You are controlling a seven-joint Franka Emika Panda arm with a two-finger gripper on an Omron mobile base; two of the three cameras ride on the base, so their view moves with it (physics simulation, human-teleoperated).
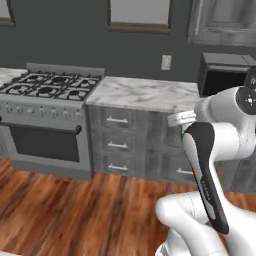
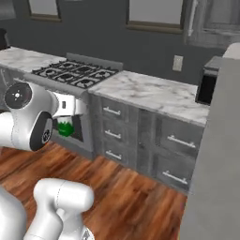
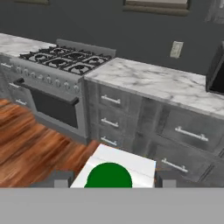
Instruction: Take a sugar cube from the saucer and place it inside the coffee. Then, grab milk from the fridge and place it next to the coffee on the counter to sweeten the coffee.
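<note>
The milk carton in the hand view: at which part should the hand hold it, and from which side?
On the flat side walls of the milk carton, below its green cap, coming from above with one finger on each side. The hand already sits so: the fingertips flank the carton, and the flat walls suit the pads.

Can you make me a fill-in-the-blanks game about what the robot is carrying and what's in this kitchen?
1. The tool holds the milk, whose round cap is ____.
2. The stove stands to the ____ of the counter in the left base view.
3. The floor is made of ____.
4. The drawers sit ____ the counter.

Missing words: green; left; wood; under
</note>
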